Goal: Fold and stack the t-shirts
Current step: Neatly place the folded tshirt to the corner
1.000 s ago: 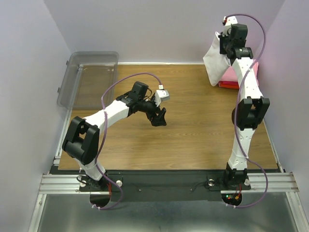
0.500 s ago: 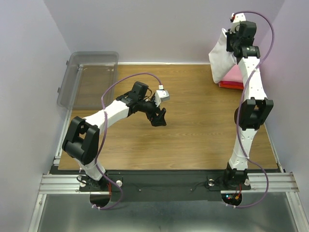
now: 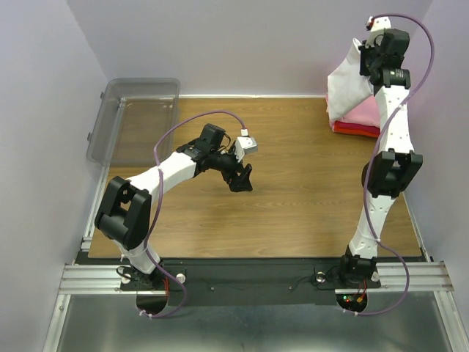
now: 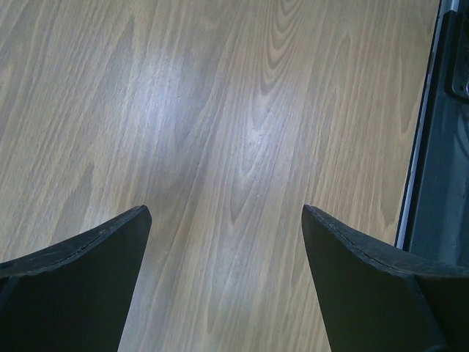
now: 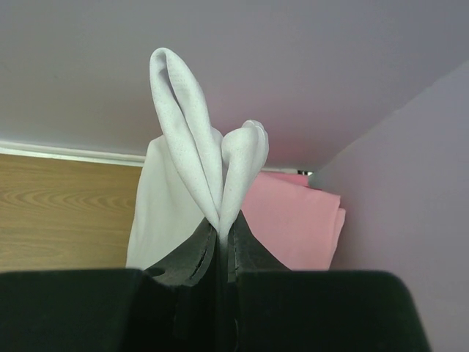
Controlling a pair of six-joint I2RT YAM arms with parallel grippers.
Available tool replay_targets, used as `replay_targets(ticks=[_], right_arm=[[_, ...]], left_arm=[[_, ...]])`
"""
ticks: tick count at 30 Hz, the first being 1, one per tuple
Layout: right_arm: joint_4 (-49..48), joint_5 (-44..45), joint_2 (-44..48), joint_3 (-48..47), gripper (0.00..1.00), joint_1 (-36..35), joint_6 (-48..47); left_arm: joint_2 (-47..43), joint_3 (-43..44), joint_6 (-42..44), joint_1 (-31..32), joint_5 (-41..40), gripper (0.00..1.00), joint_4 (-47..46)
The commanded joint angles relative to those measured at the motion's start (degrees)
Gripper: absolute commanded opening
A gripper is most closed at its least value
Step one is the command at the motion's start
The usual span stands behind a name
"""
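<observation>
Over the last second the right claw [image 3: 368, 53] had swung the white t-shirt [image 3: 344, 88] further right and back toward the corner, bringing the cloth over the stack there. The left arm had not shifted.

From above, the white t-shirt hung from the raised right claw in a limp, doubled drape. Its lower edge reached the pink t-shirt [image 3: 363, 114], which lay flat on the red t-shirt [image 3: 355, 130] at the far right corner of the desk [image 3: 293, 198]. The left claw [image 3: 240, 180] hovered over the middle of the desk, well apart from the shirts. A clear grey bin [image 3: 133, 117] stood at the far left corner.

At the left wrist, the left claw [image 4: 223, 216] stood wide open and held nothing, its dark fingers [image 4: 80, 279] over bare wood grain.

At the right wrist, the right claw [image 5: 223, 235] was clamped tight on a pinch of the white t-shirt [image 5: 183, 110]. Two rounded loops of finely textured cloth rose above the jaws. The pink t-shirt [image 5: 293, 220] lay smooth beyond, beside the wall.
</observation>
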State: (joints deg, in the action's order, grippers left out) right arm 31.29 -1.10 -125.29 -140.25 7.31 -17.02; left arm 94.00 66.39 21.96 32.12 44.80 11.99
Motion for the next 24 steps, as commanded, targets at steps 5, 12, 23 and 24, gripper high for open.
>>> replay_targets(ticks=[5, 12, 23, 24], right_arm=[[-4.2, -4.6, -2.5, -3.5, 0.01, 3.5, -3.8], [-5.3, -6.6, -5.6, -2.8, 0.01, 5.1, -6.2], [-10.4, -6.0, -11.0, -3.4, 0.01, 8.2, -10.1], [-10.7, -5.9, -11.3, -3.5, 0.01, 8.4, -10.3]], left_arm=[[0.6, 2.6, 0.0, -0.2, 1.5, 0.96, 0.7], [1.7, 3.5, 0.0, -0.2, 1.4, 0.96, 1.5], [2.5, 3.7, -0.2, -0.3, 1.3, 0.96, 1.7], [2.6, 3.7, -0.2, -0.3, 1.2, 0.96, 1.6]])
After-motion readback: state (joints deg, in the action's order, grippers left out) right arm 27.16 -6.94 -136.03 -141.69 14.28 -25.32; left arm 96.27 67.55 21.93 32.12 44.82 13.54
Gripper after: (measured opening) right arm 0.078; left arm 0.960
